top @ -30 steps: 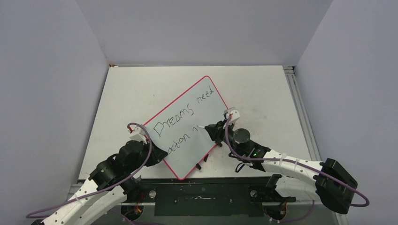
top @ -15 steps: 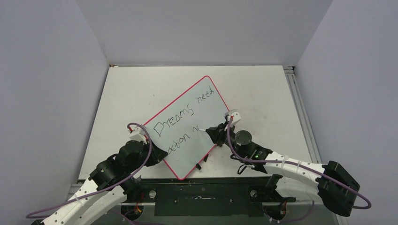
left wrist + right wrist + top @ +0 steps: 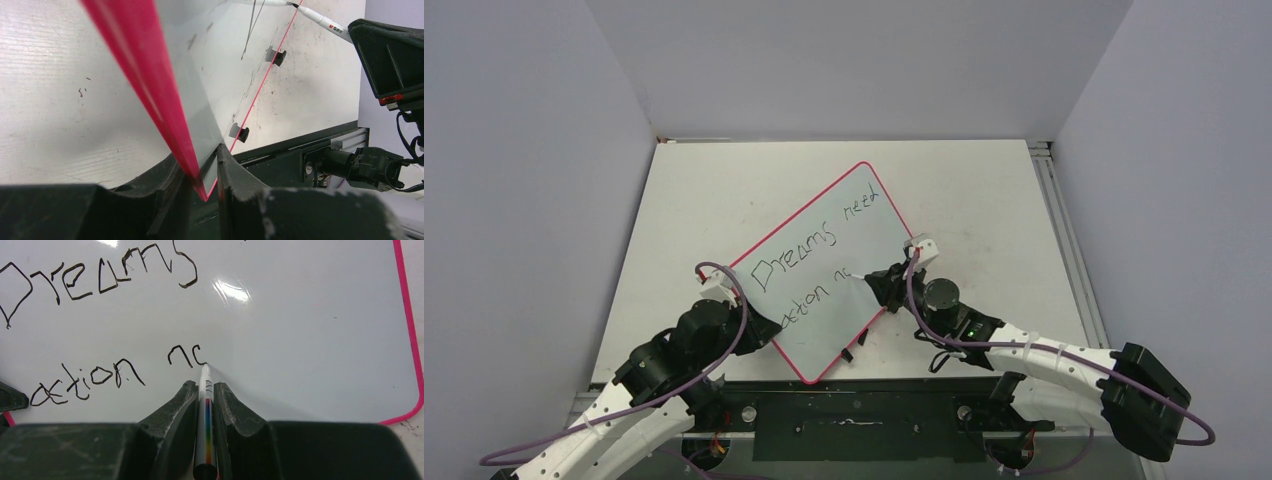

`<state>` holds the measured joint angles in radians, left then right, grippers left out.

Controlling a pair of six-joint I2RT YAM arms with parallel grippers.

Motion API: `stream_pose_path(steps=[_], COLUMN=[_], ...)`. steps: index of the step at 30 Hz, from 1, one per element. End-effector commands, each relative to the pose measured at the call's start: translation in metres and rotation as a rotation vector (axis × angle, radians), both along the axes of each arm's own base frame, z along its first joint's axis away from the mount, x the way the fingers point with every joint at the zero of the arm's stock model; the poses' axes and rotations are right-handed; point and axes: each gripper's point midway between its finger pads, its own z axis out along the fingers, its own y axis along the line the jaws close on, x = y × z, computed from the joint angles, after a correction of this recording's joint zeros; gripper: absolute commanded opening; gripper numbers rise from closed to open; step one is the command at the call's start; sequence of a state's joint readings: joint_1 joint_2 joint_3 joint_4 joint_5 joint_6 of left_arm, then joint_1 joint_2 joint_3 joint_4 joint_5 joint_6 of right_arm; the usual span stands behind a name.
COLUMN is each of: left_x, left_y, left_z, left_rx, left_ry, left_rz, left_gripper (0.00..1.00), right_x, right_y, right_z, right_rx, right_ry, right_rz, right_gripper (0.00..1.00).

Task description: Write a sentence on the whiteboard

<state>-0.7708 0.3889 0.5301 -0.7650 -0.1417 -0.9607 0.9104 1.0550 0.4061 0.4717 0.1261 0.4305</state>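
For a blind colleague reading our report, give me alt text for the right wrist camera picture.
Right fingers grip a marker, its tip on the whiteboard beside the letters "nc". The sentence shows "Dreams" above "action".

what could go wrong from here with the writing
The left end effector pinches only one edge of the whiteboard, so pressure from the marker might pivot it and skew the stroke. The thin marker, clamped in the right end effector, could slip or tilt, breaking up the sentence.
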Motion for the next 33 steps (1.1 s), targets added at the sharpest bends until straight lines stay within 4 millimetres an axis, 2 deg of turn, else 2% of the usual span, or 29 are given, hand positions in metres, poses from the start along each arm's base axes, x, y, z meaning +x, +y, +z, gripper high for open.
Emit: stream_pose_path(steps=[1,18,25,33], left_x=[0.005,0.005,0.005,0.006], left_y=[0.004,0.005,0.005,0.005], left_z=[0.007,0.007,0.007,0.008], left_rx=[0.006,0.005,0.006,0.006], left_ry=[-0.025,-0.026,-0.026,-0.026], left_rz=[0.029,0.030,0.031,0.032], left_gripper=[0.11,0.11,0.11,0.11], right_x=[0.012,0.014,0.013,0.017], right_y=[0.005,0.017,0.002,0.007], right_z=[0.029,0.036,0.049,0.037], right_rx=[0.048,0.068,0.104,0.086], right_ry=[-0.063,-0.082,-0.104,-0.087], right_rz=[-0.025,0.008,-0.045,-0.039], right_gripper=[0.05,0.05,0.05,0.05])
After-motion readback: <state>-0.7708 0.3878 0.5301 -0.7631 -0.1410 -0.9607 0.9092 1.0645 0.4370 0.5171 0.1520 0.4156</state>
